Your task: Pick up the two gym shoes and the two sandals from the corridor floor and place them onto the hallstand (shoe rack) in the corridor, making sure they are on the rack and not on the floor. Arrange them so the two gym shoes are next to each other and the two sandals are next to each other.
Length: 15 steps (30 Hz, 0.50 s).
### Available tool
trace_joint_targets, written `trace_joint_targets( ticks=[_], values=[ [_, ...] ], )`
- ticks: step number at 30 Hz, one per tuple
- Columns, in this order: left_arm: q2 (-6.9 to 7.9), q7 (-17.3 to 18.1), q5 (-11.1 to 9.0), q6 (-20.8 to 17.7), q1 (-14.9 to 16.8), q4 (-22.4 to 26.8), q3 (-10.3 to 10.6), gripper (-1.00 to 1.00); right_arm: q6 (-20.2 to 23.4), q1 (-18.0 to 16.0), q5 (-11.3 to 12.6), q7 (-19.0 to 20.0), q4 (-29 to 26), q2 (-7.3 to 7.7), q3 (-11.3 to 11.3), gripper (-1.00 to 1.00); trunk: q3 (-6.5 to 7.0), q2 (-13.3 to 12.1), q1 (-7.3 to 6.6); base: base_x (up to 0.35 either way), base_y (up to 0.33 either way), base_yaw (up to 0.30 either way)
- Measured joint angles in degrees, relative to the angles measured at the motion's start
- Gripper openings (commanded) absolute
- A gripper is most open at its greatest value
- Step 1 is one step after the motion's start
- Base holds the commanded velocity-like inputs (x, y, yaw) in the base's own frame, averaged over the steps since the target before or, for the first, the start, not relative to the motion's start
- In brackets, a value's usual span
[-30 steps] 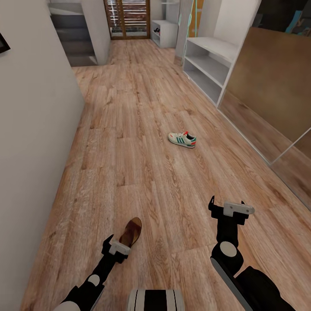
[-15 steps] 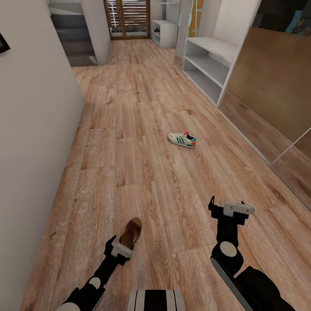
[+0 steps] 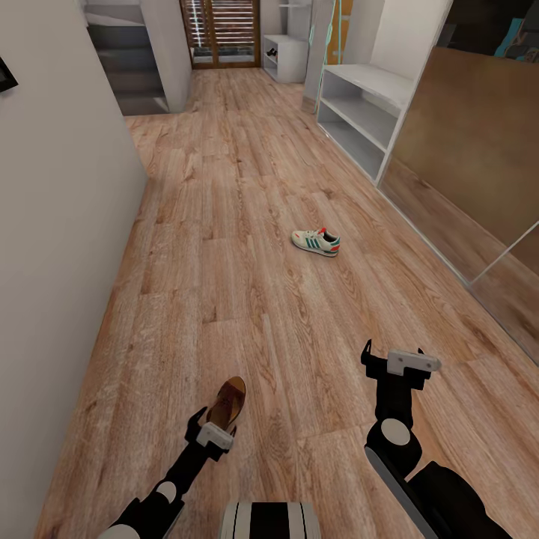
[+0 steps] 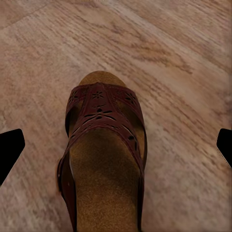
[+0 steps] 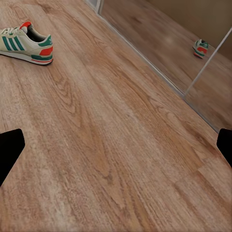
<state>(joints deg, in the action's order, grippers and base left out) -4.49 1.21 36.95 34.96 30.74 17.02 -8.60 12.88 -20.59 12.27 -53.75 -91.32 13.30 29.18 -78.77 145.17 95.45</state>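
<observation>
One dark brown sandal (image 3: 229, 399) lies on the corridor floor (image 3: 247, 224) close in front of me. My left gripper (image 3: 216, 423) hovers over its heel end, open. In the left wrist view the sandal (image 4: 104, 154) lies between the two black fingertips (image 4: 9, 150), which stand wide apart and clear of it. A cream gym shoe (image 3: 316, 241) with green stripes lies on its sole farther ahead, seen too in the right wrist view (image 5: 26, 43). My right gripper (image 3: 393, 358) hangs open over bare floor. The pale grey hallstand (image 3: 367, 112) stands along the right wall.
A white wall (image 3: 60, 224) runs close on the left. Brown mirrored sliding doors (image 3: 464, 165) line the right side and reflect a shoe (image 5: 202, 48). A small white shelf unit (image 3: 284, 56) and a slatted door (image 3: 221, 30) stand at the corridor's far end.
My left gripper has shifted slightly right and lower over the sandal's heel. The sandal, gym shoe and right arm have not moved.
</observation>
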Motion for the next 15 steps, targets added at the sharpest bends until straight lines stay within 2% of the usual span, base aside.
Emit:
trace_joint_targets(
  ticks=[15],
  values=[
    [0.14,1.78,-0.1,1.11,0.0,-0.13,0.16,1.0,0.0,0.0,-0.01,0.02,0.0,0.0,-0.01,1.0,0.0,0.0,0.0,0.0,0.0,0.0]
  ],
)
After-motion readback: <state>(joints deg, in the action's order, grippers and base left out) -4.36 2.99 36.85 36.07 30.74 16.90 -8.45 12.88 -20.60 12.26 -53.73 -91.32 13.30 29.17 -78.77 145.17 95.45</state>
